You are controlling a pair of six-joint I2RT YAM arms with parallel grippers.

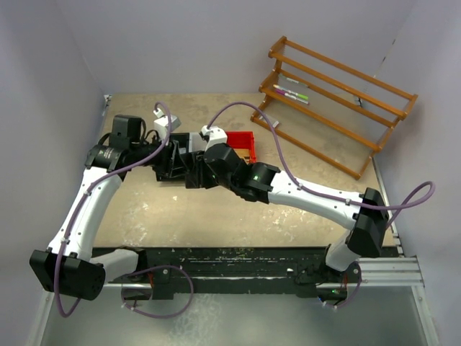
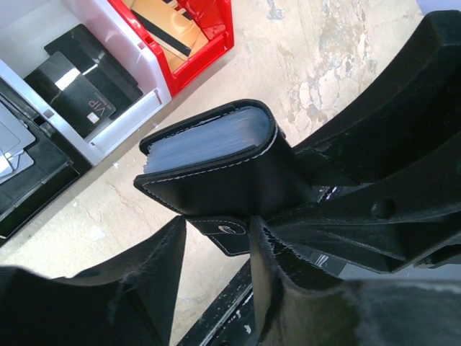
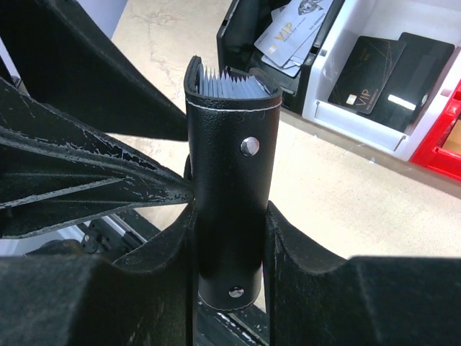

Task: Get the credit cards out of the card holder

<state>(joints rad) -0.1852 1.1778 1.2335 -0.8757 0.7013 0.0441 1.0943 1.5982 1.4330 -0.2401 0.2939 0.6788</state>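
My right gripper (image 3: 229,245) is shut on the card holder (image 3: 230,180), a black wallet held upright above the table with a round snap on its face. The grey-blue edges of the credit cards (image 3: 229,83) fan out of its open top. In the left wrist view the card holder (image 2: 216,180) lies crosswise with the credit cards (image 2: 202,140) showing at its end. Its small snap strap (image 2: 229,234) sits between the tips of my left gripper (image 2: 220,238), not filling the gap. In the top view both grippers meet at mid-table (image 1: 193,167), and the holder is hidden there.
Joined trays stand just beyond the grippers: a black one (image 2: 29,194), a white one (image 2: 130,119) holding dark VIP cards (image 2: 83,97), and a red one (image 2: 209,58). At the back right a wooden rack (image 1: 338,101) carries pens (image 1: 292,94).
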